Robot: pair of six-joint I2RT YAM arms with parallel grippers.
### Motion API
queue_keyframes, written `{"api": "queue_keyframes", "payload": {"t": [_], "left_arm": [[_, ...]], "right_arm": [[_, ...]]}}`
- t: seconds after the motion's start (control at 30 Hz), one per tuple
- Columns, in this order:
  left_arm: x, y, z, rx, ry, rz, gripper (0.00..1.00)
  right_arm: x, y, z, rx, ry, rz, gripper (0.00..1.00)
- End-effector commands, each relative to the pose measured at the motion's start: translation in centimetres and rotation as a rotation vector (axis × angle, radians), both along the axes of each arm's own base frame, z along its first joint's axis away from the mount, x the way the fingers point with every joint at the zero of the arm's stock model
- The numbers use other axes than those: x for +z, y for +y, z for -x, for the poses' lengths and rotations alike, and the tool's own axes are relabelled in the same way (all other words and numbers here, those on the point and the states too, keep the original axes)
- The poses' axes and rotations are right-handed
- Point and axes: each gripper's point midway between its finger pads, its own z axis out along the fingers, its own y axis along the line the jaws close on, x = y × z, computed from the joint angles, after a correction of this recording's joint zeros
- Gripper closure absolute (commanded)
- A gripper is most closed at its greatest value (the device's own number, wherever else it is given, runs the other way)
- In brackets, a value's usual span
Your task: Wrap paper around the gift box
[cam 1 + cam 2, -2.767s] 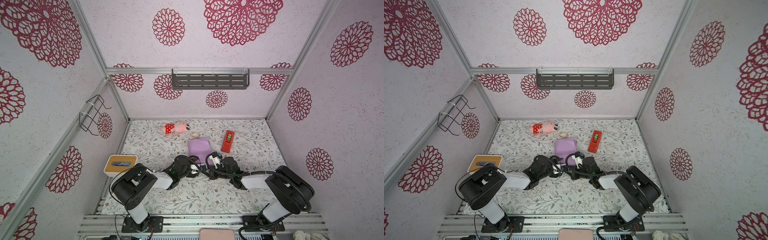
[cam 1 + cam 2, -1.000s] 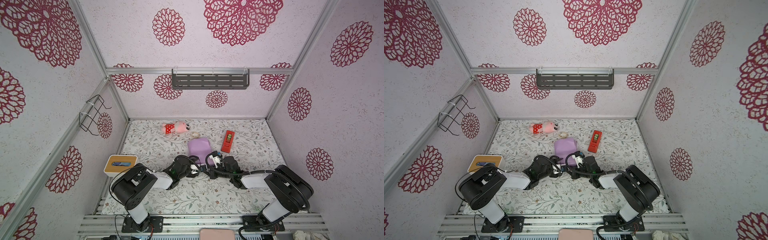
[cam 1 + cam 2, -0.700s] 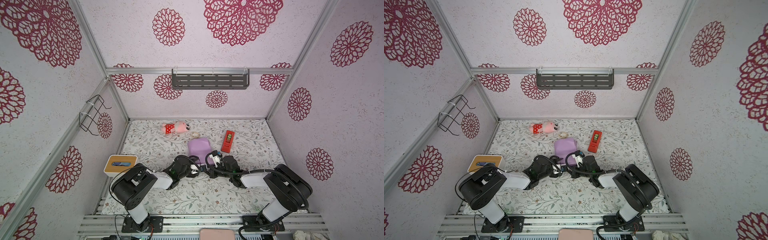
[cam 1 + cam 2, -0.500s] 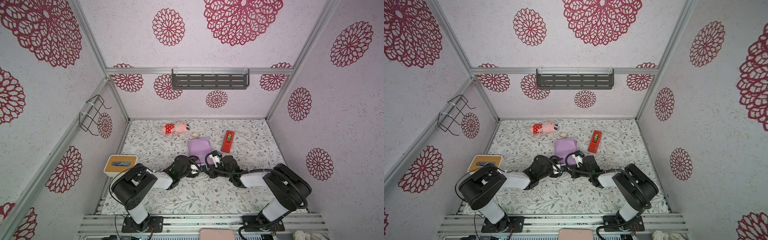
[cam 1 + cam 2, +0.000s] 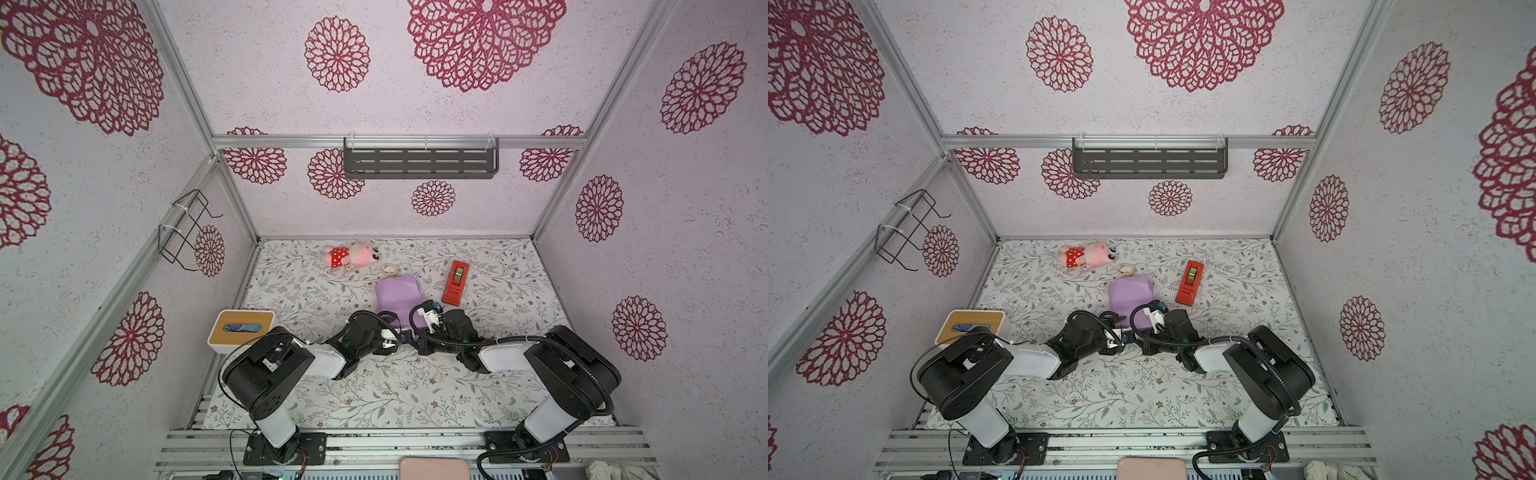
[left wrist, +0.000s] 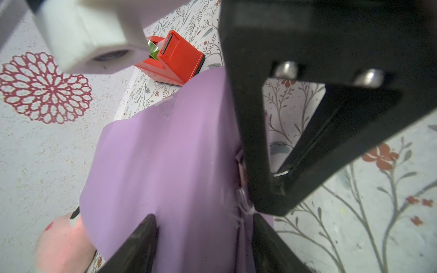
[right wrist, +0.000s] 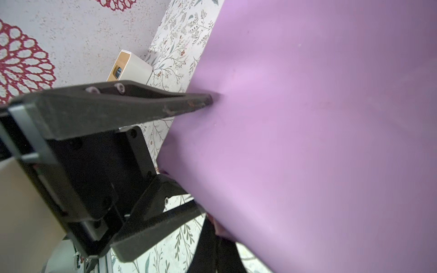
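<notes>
Both grippers are working at the near side of the wrapped gift box.
The paper (image 5: 397, 293), lilac side out, is hiding the gift box in the middle of the table, just left of the red tape dispenser (image 5: 455, 282). The left gripper (image 6: 203, 219) is standing about half open, clamping the covered near part. The right gripper (image 6: 264, 205) is fully shut, its tip touching the paper. The sheet is looking thin and slippery, so the stiff box edges are probably the safest hold.

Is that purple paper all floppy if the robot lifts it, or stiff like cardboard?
Probably floppy: the paper bows and creases, and dimples under a fingertip of the left pincer. It looks thin, so likely light and easy to tear if tugged.
</notes>
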Motion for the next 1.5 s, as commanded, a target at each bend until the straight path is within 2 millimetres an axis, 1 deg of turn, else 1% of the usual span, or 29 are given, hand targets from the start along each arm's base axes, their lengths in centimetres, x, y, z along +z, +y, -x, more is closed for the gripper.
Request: {"api": "queue_keyframes", "payload": {"t": [0.0, 0.47, 0.77, 1.47], "left_arm": [[-3.19, 1.46, 1.15, 0.01, 0.106, -0.077, 0.36], [-3.05, 1.48, 1.07, 0.012, 0.102, -0.074, 0.36], [-3.08, 1.46, 1.14, 0.01, 0.103, -0.074, 0.36], [-2.95, 1.42, 1.08, 0.01, 0.098, -0.072, 0.36]], "right_arm": [[0.24, 0.05, -0.96, -0.013, -0.032, 0.019, 1.0], [-0.2, 0.04, -1.32, -0.035, -0.002, 0.033, 1.0], [-0.5, -0.33, -1.35, -0.062, 0.022, 0.041, 1.0], [-0.29, -0.75, -1.32, -0.096, 0.046, 0.041, 0.91]]}}
